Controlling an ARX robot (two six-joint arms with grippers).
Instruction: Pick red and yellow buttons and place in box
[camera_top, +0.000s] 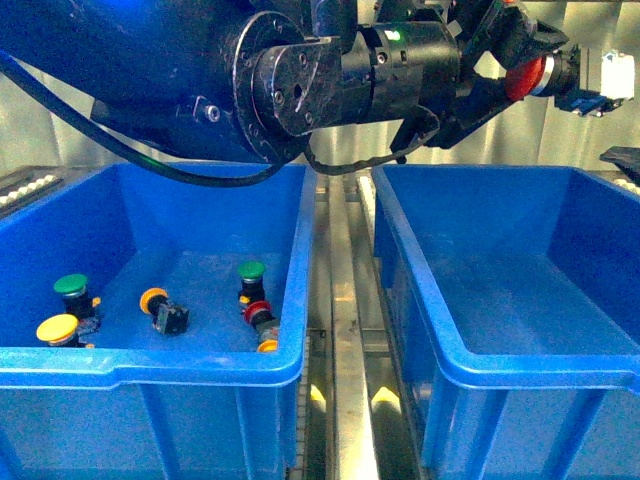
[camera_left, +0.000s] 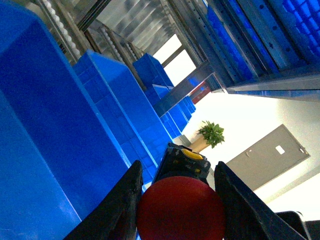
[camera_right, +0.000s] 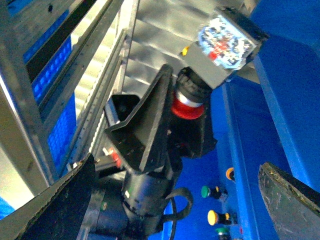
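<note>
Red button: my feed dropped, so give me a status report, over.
Left pincer shut on red button, held high toward right-hand box. Right pincer open, holding nothing. Other buttons lie in left-hand bin. Nothing seen blocking the drop.

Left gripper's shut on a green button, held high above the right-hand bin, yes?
Not quite. The button in the left gripper is red, not green: the left wrist view shows its red cap between the closed fingers. The rest holds: in the front view it is held high above the right-hand bin.
</note>
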